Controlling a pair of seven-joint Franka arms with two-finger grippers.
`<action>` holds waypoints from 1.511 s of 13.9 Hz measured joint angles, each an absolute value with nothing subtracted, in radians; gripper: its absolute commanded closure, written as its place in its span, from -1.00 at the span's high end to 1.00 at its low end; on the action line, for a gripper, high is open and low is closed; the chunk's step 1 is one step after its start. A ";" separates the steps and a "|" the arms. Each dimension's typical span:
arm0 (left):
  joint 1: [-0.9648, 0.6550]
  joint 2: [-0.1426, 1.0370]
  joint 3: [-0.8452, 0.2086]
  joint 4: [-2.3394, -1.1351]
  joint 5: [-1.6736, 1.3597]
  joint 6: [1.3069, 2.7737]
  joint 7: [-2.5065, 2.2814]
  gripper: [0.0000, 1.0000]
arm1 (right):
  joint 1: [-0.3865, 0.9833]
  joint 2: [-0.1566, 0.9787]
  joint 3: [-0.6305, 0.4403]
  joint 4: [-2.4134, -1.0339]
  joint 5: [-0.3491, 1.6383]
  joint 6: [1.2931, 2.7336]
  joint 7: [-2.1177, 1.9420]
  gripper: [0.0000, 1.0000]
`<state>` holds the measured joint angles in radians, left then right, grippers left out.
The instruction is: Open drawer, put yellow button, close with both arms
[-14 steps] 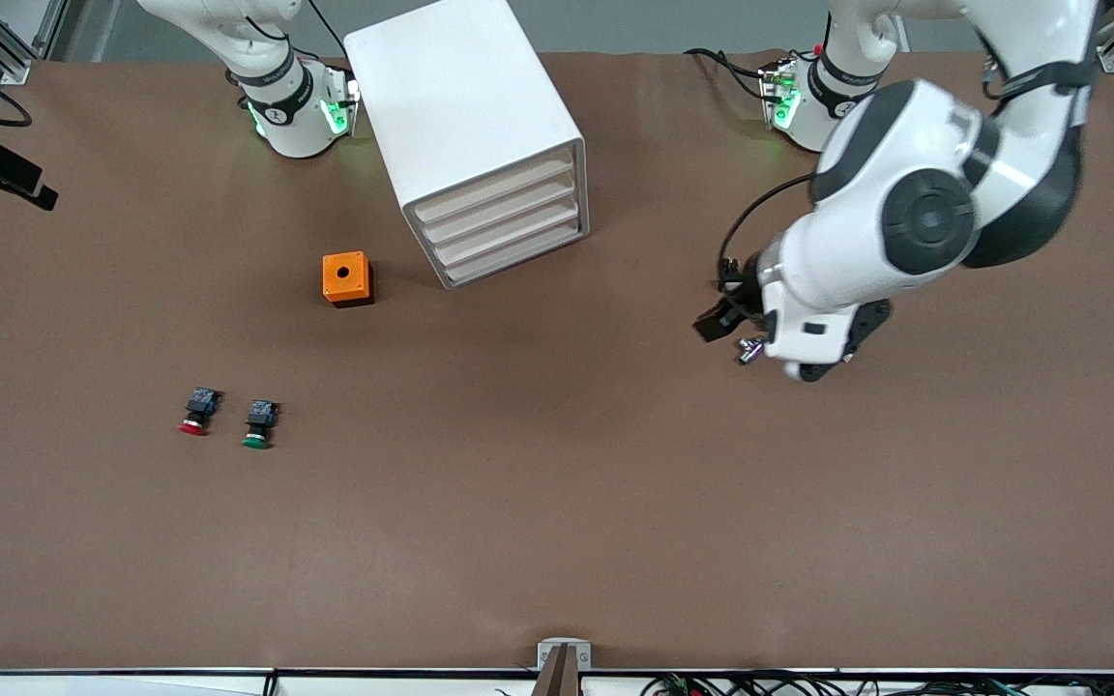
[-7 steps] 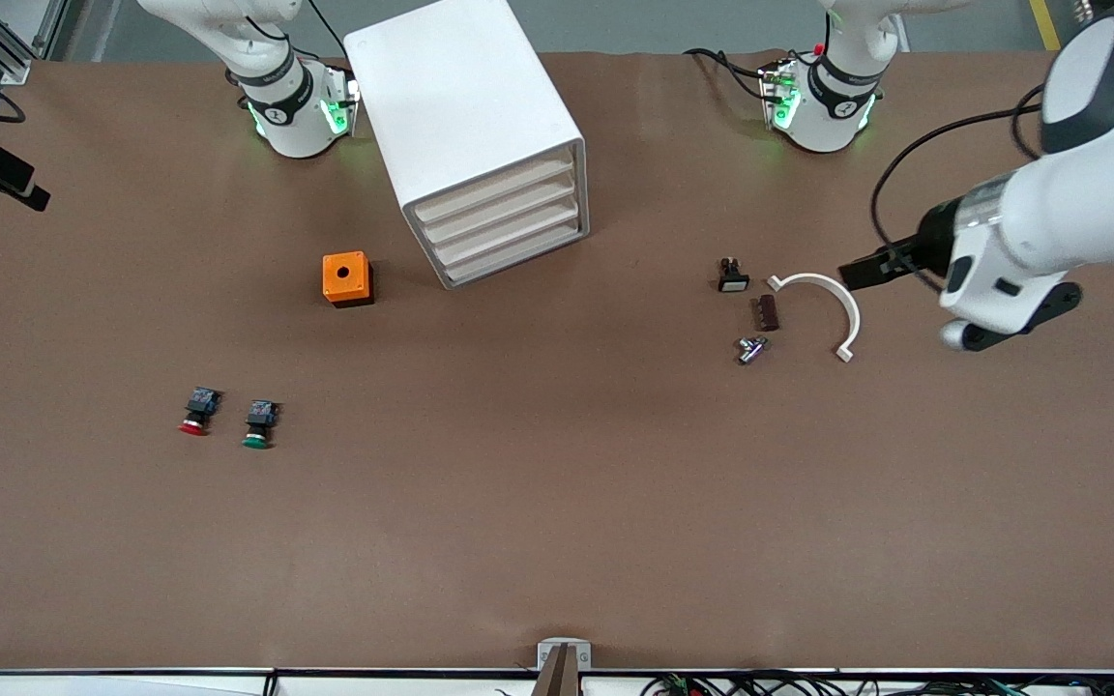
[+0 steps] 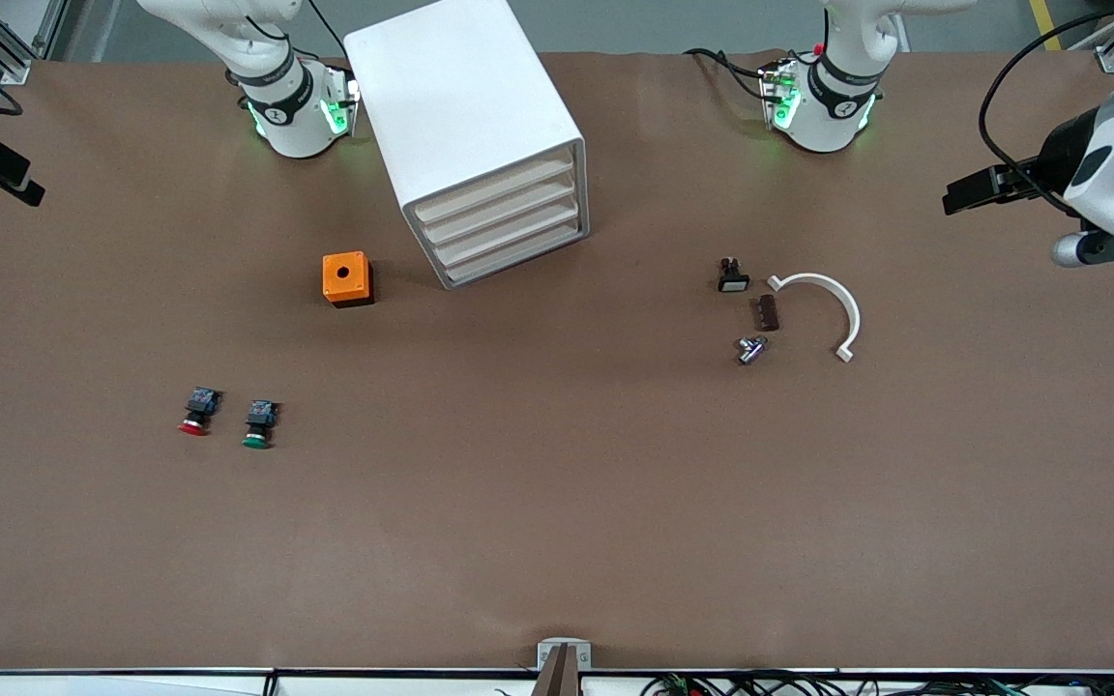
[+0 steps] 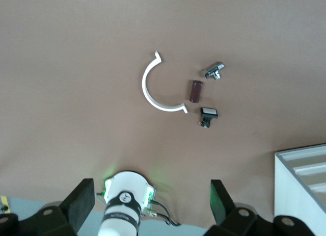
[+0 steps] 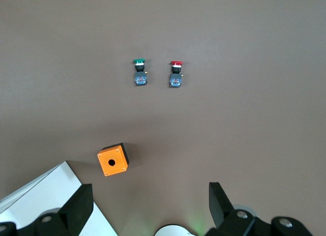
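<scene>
The white cabinet (image 3: 465, 126) stands between the two arm bases. Its top drawer (image 3: 494, 187) is shut, as are the three lower ones. No yellow button shows in any view. My left gripper (image 4: 150, 208) is open and empty, high in the air. Its arm's wrist (image 3: 1113, 174) is at the left arm's end of the table. My right gripper (image 5: 147, 208) is open and empty, high over the table near its own base, and it shows at the left edge of the front view.
An orange box (image 3: 347, 278) with a hole sits beside the cabinet. A red-capped button (image 3: 194, 413) and a green-capped button (image 3: 258, 425) lie nearer the front camera. A white arc (image 3: 823, 295), a white-capped black part (image 3: 733, 276), a brown piece (image 3: 767, 312) and a metal piece (image 3: 750, 349) lie toward the left arm's end.
The left arm has swung up and away from over the small parts toward its end of the table, uncovering the arc, the brown piece and the black part. Nothing on the table moved.
</scene>
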<state>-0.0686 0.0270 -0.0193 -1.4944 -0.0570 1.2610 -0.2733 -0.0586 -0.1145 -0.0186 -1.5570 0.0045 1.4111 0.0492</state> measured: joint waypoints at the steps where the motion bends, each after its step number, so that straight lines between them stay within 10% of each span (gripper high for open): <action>1: -0.070 0.001 -0.013 -1.537 -0.055 1.317 -0.261 1.00 | -0.058 -0.115 -0.019 -1.556 0.004 1.411 0.026 1.00; 10: 0.006 -0.104 0.021 -1.748 -0.052 1.643 -0.039 1.00 | -0.062 -0.122 -0.026 -1.555 0.034 1.406 0.008 1.00; 21: 0.001 -0.129 -0.022 -1.646 -0.052 1.553 -0.041 1.00 | -0.063 -0.133 -0.030 -1.556 0.036 1.395 0.035 1.00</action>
